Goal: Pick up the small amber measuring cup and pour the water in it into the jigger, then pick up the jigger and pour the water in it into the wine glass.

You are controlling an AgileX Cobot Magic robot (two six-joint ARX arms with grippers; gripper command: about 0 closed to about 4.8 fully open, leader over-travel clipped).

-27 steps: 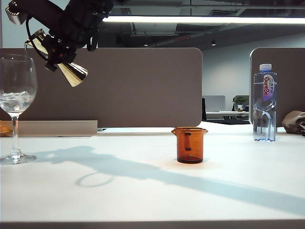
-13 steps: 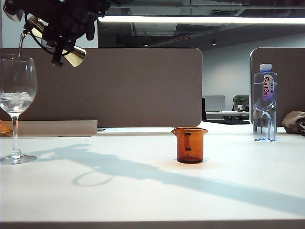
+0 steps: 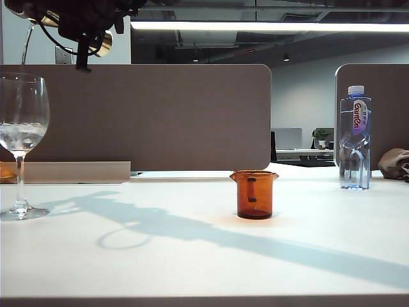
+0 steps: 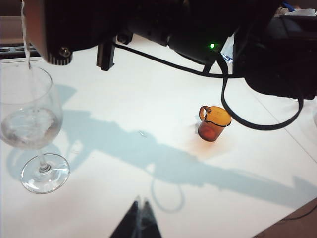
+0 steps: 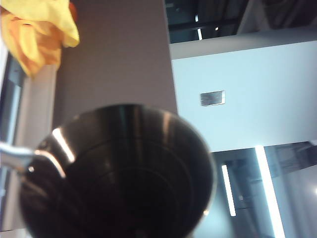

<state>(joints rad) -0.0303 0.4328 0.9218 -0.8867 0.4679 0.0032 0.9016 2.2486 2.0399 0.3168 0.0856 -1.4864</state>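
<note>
**Jigger tipped high over the wine glass, water running down**

The right pincer (image 3: 77,29) sits at the top left corner of the exterior view, clamped on the jigger (image 3: 102,43), which it holds tilted far over above the wine glass (image 3: 22,121). Only one gold cone end shows clearly beyond the dark arm; in the right wrist view the open mouth of the jigger (image 5: 119,173) fills the lower half of the picture, dark inside with bright glints on its rim. A thin stream of the water (image 3: 25,45) drops from the raised end into the glass bowl, where clear liquid already churns at about mid-height. The glass stands upright on its round foot at the far left of the white surface (image 3: 192,256).

The left pincer (image 4: 140,218) shows only as two dark fingertips drawn together to a point, high over the surface, holding nothing and well apart from the glass.

The small amber measuring cup (image 3: 254,194) stands upright near the middle of the surface, alone, its handle turned toward the glass side. A plastic water bottle (image 3: 355,137) stands upright at the far right, near the back edge. The arm's long shadow runs across the surface between glass and cup.
</note>
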